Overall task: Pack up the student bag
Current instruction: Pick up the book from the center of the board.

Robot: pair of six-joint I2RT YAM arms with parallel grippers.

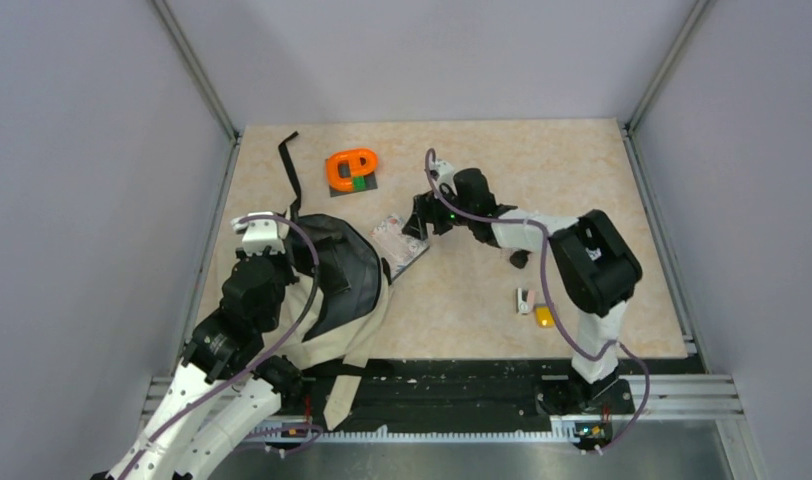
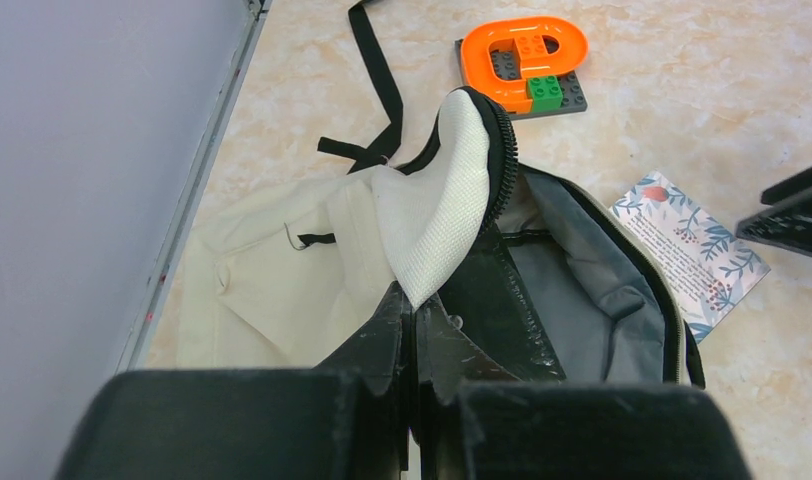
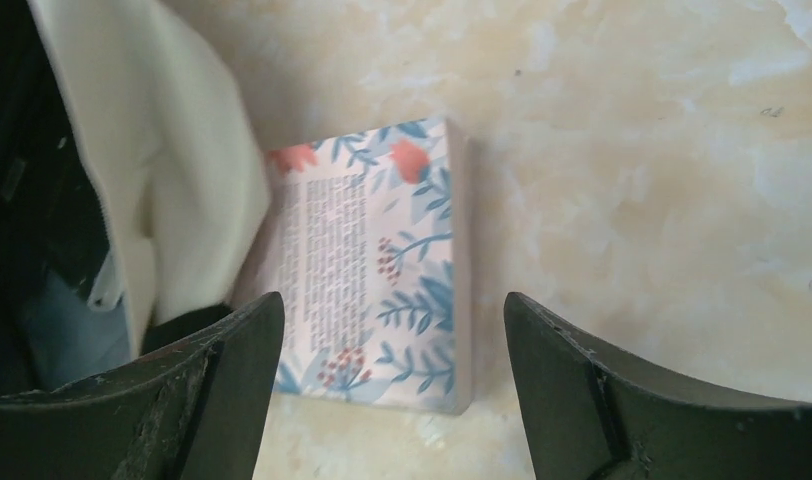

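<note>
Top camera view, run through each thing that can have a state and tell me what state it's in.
student bag: unzipped, mouth open, flap raised.
left gripper: shut on the flap.
right gripper: open, jaws either side of the floral book, not gripping.
floral book: closed, flat on the table, outside the bag.
orange loop toy: flat on the table, untouched.

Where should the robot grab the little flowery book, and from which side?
I'd pinch the flowery book across its two long edges, coming down from above: it lies flat on the table, so only its thin sides offer a hold. Pick the end where cream fabric of the student bag leaves the edge bare. The open right gripper has a finger on each side.
</note>
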